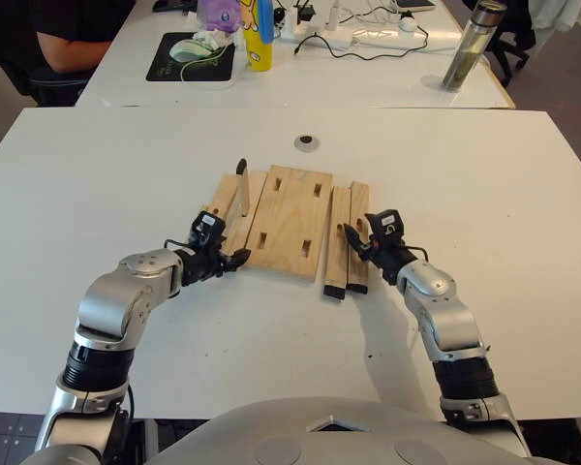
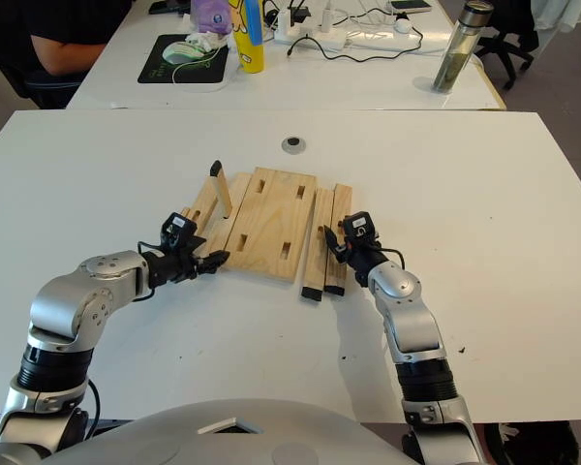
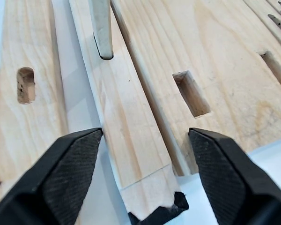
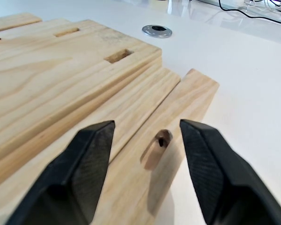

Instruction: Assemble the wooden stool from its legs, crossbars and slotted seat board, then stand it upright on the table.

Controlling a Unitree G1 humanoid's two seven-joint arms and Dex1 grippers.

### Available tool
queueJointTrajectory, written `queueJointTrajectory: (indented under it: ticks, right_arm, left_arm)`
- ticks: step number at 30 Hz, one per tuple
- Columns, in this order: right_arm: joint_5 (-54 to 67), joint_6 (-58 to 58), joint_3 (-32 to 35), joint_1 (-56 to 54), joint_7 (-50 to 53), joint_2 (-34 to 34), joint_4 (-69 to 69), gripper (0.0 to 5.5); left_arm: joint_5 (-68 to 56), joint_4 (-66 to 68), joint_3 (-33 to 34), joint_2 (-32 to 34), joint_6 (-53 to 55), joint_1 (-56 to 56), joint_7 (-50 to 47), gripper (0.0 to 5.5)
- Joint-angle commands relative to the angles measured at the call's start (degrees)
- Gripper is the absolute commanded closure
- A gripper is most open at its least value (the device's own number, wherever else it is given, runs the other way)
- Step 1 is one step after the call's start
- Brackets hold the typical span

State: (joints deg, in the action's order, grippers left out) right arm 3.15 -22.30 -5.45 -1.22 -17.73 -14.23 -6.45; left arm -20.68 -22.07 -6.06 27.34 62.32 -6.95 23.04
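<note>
The slotted seat board (image 1: 289, 223) lies flat mid-table. Two legs (image 1: 234, 218) lie along its left side, and a crossbar (image 1: 242, 189) stands tilted in a slot of the inner one. Two more legs (image 1: 347, 242) lie side by side along its right edge. My left gripper (image 1: 234, 260) is open at the near end of the inner left leg (image 3: 126, 136), its fingers (image 3: 70, 178) straddling it. My right gripper (image 1: 351, 237) is open low over the right legs, above the outer leg (image 4: 178, 122) near its hole.
A round metal grommet (image 1: 308, 143) is set into the table behind the board. The desk beyond holds a yellow bottle (image 1: 259, 34), a steel flask (image 1: 474, 44), a mouse pad (image 1: 189, 56) and cables. White tabletop spreads to both sides and in front.
</note>
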Motion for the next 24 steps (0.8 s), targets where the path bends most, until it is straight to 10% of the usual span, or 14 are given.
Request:
queueJointTrajectory:
  ticks: [1,24]
  right_arm:
    - [-0.3,0.6,-0.3,-0.1,-0.2,0.0,0.7,2.92]
    - [-0.5,1.2,-0.5,-0.4,-0.6,-0.5,2.0,2.92]
  left_arm:
    - [-0.4,1.5,-0.7,-0.1,1.3,1.1,0.6,2.04]
    - [-1.5,2.5,4.5,-2.6,2.1,-1.7,-2.0,2.04]
